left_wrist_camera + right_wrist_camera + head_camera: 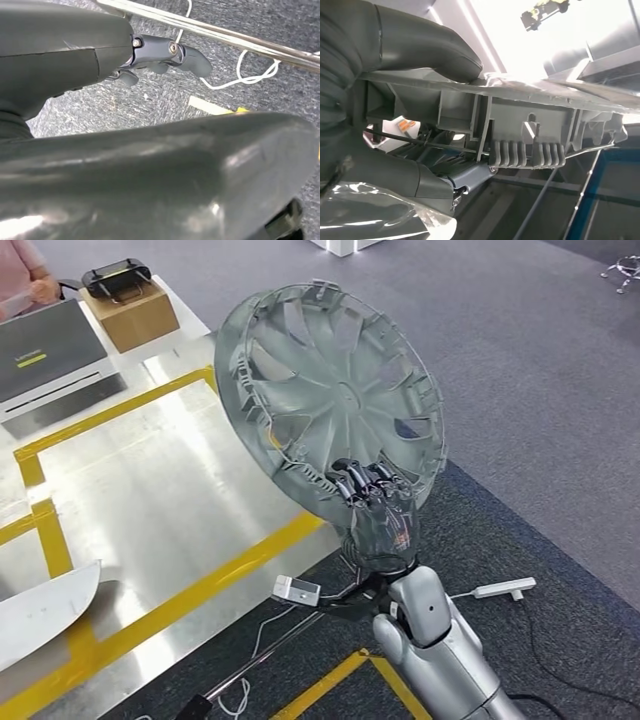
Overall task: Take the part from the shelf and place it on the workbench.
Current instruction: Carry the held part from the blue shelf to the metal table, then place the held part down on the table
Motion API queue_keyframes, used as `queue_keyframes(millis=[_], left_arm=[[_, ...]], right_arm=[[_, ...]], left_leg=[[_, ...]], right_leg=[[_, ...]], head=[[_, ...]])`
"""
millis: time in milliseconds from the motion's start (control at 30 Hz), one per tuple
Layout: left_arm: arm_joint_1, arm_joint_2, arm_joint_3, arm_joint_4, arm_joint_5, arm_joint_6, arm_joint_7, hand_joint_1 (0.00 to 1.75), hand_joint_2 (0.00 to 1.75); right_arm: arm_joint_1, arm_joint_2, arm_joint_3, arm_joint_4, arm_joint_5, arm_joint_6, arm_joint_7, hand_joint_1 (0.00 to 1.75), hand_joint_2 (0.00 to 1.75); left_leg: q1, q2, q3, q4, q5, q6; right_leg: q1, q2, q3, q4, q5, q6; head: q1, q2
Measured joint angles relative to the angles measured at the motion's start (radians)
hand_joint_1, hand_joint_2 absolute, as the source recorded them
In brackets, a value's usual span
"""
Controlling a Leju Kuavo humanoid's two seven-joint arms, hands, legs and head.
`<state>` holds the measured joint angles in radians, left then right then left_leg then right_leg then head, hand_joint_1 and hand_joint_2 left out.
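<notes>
The carry step is in hand: the part, a grey wheel cover with spokes and a ribbed rim, is off the shelf and held in the air by the right hand, tilted with its hollow back toward the camera. It hangs over the near edge of the workbench, a shiny metal sheet crossed by yellow tape, and partly over the dark carpet beside it; it touches neither. The right arm comes up from below with the forearm raised, and the hand grips the cover at its lower rim, dark fingers hooked over the edge. In the right wrist view the thumb lies along one face of the rim and fingers press from the other side, so the hand is clamped on the part. The next move, as I judge it, calls for carrying the cover further over the sheet, levelling it, lowering it flat inside the taped frame and only then letting go; held by one edge, it may swing or slip. The left hand hangs over the carpet near a metal rod and a white cable, holding nothing, its one plainly visible finger slightly bent. At the far end of the bench sit a laptop and a cardboard box; a person's hand rests near them.
</notes>
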<state>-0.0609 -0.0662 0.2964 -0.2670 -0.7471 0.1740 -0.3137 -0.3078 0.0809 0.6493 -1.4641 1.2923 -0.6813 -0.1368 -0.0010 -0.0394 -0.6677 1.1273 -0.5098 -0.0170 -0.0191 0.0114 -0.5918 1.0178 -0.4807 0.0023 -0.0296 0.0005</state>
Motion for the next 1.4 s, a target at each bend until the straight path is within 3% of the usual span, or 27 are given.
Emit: queue_keyframes(millis=[67,100,133,200,267,333,400,467,533,567,600,633,700,767,833,900,967,1067,1133,1167,1200,1267,1333,1400], left_arm=[[-0.002,-0.001,-0.002,0.0,0.0,0.0,0.001,0.0,0.0],[-0.002,-0.001,-0.003,0.0,0.0,-0.001,0.002,0.0,0.0],[-0.001,0.0,-0.004,0.0,0.0,-0.001,0.003,0.0,0.0],[0.0,0.0,-0.005,0.0,0.0,-0.001,0.004,0.0,0.0],[-0.003,0.0,-0.005,0.0,0.0,-0.001,0.003,0.0,0.0],[-0.006,0.0,-0.006,0.0,0.0,-0.001,0.003,0.0,0.0],[-0.004,-0.001,-0.006,0.0,-0.001,-0.001,0.004,0.0,0.0],[-0.003,-0.001,-0.006,0.0,-0.001,0.0,0.003,0.0,0.0],[-0.006,-0.001,-0.006,0.0,-0.001,0.0,0.003,0.0,0.0],[-0.007,-0.001,-0.006,0.0,-0.001,0.0,0.004,0.0,0.0],[-0.007,-0.001,-0.006,0.0,-0.001,0.0,0.004,0.0,0.0],[-0.006,-0.001,-0.006,0.0,-0.001,0.0,0.004,0.0,0.0],[-0.006,-0.002,-0.006,0.0,-0.001,0.0,0.004,0.0,0.0],[-0.006,-0.002,-0.006,0.0,-0.001,0.0,0.004,0.0,0.0],[-0.006,-0.002,-0.006,0.0,-0.001,0.0,0.004,0.0,0.0],[-0.003,-0.001,-0.006,0.0,-0.001,0.0,0.004,0.0,0.0],[0.0,-0.001,-0.006,0.0,-0.001,0.0,0.004,0.0,0.0],[-0.002,-0.002,-0.006,0.0,-0.001,0.0,0.004,0.0,0.0],[-0.001,-0.002,-0.006,0.0,-0.001,0.0,0.004,0.0,0.0],[0.0,-0.002,-0.006,0.0,-0.001,-0.001,0.005,0.0,0.0],[0.001,-0.002,-0.006,0.0,-0.001,-0.002,0.006,0.0,0.0],[0.001,0.0,-0.006,0.0,0.0,-0.004,0.008,0.0,0.0],[0.0,0.0,-0.006,0.0,0.0,-0.004,0.01,0.0,0.0],[0.003,-0.001,-0.006,0.0,0.0,-0.004,0.012,0.0,0.0]], right_arm=[[0.0,0.0,-0.002,0.0,0.001,0.0,0.0,1.75,1.75],[0.002,0.0,-0.002,0.0,0.001,0.0,0.0,1.75,1.75],[0.003,0.0,-0.002,0.0,0.002,0.0,0.0,1.75,1.75],[0.004,0.0,-0.002,0.0,0.002,0.0,0.0,1.75,1.75],[0.002,0.0,-0.003,0.0,0.002,0.0,0.0,1.75,1.75],[0.0,0.0,-0.004,0.0,0.002,0.0,0.0,1.75,1.75],[0.0,0.0,-0.004,0.0,0.002,0.0,0.0,1.75,1.75],[-0.001,0.001,-0.004,-0.001,0.002,0.0,0.0,1.75,1.75],[-0.001,0.002,-0.005,-0.001,0.002,0.0,0.0,1.75,1.75],[0.0,0.001,-0.005,-0.001,0.002,0.0,0.0,1.75,1.75],[0.001,0.001,-0.005,0.0,0.002,0.0,0.0,1.75,1.75],[0.003,0.001,-0.005,0.0,0.002,0.0,0.0,1.75,1.75],[0.005,0.001,-0.005,0.0,0.002,0.0,0.0,1.75,1.75],[0.004,0.001,-0.006,0.0,0.002,0.0,0.0,1.75,1.75],[0.005,0.001,-0.005,0.0,0.003,0.0,0.0,1.75,1.75],[0.006,0.002,-0.004,0.0,0.003,0.0,0.0,1.75,1.75],[0.005,0.002,-0.006,0.0,0.003,0.0,0.001,1.75,1.75],[0.005,0.002,-0.01,0.0,0.003,0.0,0.001,1.75,1.75],[0.007,0.002,-0.01,0.001,0.002,0.0,0.001,1.75,1.75],[0.009,0.002,-0.01,0.002,0.0,0.0,0.001,1.75,1.75],[0.009,0.002,-0.009,0.002,-0.004,0.0,0.003,1.75,1.75],[0.005,0.002,-0.007,0.003,-0.018,0.001,0.011,1.75,1.75],[-0.002,0.002,-0.004,0.005,-0.035,0.002,0.025,1.75,1.75],[-0.007,0.0,-0.001,0.01,-0.051,0.007,0.038,1.75,1.75]], left_leg=[[0.005,0.024,-0.064,0.133,-0.053,-0.008],[0.007,0.028,-0.083,0.171,-0.06,-0.01],[0.009,0.029,-0.084,0.172,-0.047,-0.012],[0.008,0.046,-0.03,0.062,0.022,-0.008],[0.0,0.08,0.034,-0.065,0.066,0.0],[-0.009,0.092,0.052,-0.106,0.064,0.009],[-0.007,0.075,0.054,-0.115,0.066,0.021],[-0.001,0.057,0.061,-0.124,0.07,0.033],[0.002,0.038,0.064,-0.126,0.072,0.04],[0.002,0.027,0.064,-0.126,0.071,0.042],[0.002,0.016,0.064,-0.126,0.071,0.043],[0.002,0.004,0.065,-0.125,0.07,0.043],[0.002,-0.02,0.069,-0.124,0.068,0.04],[0.002,-0.04,0.066,-0.118,0.064,0.033],[0.004,-0.056,0.057,-0.113,0.065,0.022],[0.009,-0.071,0.052,-0.114,0.067,0.011],[0.008,-0.048,0.038,-0.085,0.046,0.001],[0.01,0.018,-0.043,0.087,-0.036,-0.013],[0.013,0.03,-0.082,0.164,-0.05,-0.018],[0.013,0.031,-0.074,0.146,-0.029,-0.018],[0.013,0.033,-0.049,0.094,0.005,-0.016],[0.009,0.042,0.02,-0.045,0.063,-0.006],[0.005,0.048,0.054,-0.117,0.075,-0.001],[0.004,0.048,0.056,-0.124,0.074,-0.004]], right_leg=[[0.001,-0.021,0.001,0.0,-0.003,-0.004],[0.001,-0.03,0.002,0.0,-0.005,-0.005],[0.002,-0.04,0.003,0.0,-0.006,-0.004],[0.002,-0.058,0.01,0.0,-0.011,-0.001],[0.006,-0.074,0.016,0.001,-0.017,0.006],[0.011,-0.09,0.018,0.001,-0.021,0.016],[0.01,-0.102,0.023,-0.001,-0.026,0.027],[0.007,-0.076,0.007,0.038,-0.054,0.036],[0.006,-0.031,-0.054,0.16,-0.11,0.039],[0.007,-0.02,-0.092,0.23,-0.134,0.04],[0.007,-0.015,-0.121,0.277,-0.142,0.04],[0.007,-0.013,-0.134,0.287,-0.13,0.04],[0.006,-0.005,-0.1,0.19,-0.057,0.038],[0.0,0.031,-0.041,0.059,-0.002,0.034],[-0.001,0.056,-0.016,0.009,0.004,0.03],[0.0,0.042,-0.012,0.005,0.006,0.021],[-0.004,0.022,-0.006,-0.001,0.007,0.009],[-0.002,-0.011,-0.001,-0.004,0.003,-0.002],[-0.001,-0.031,0.001,-0.004,0.0,-0.004],[-0.001,-0.038,0.002,-0.003,-0.001,-0.003],[-0.001,-0.044,0.005,-0.003,-0.003,-0.002],[0.001,-0.053,0.008,-0.003,-0.007,0.004],[0.006,-0.057,0.007,-0.001,-0.01,0.009],[0.008,-0.058,0.005,-0.001,-0.01,0.009]], head=[[-0.002,0.0],[-0.002,0.0],[-0.002,0.0],[-0.002,0.0],[-0.002,0.0],[-0.001,0.0],[0.0,0.0],[0.002,0.0],[0.008,0.0],[0.009,0.0],[0.01,0.0],[0.01,0.0],[0.01,0.0],[0.01,0.0],[0.01,0.0],[0.01,0.0],[0.004,0.0],[-0.003,0.0],[-0.003,0.0],[-0.003,0.0],[-0.003,0.0],[-0.003,0.0],[-0.002,0.0],[-0.001,0.0]])
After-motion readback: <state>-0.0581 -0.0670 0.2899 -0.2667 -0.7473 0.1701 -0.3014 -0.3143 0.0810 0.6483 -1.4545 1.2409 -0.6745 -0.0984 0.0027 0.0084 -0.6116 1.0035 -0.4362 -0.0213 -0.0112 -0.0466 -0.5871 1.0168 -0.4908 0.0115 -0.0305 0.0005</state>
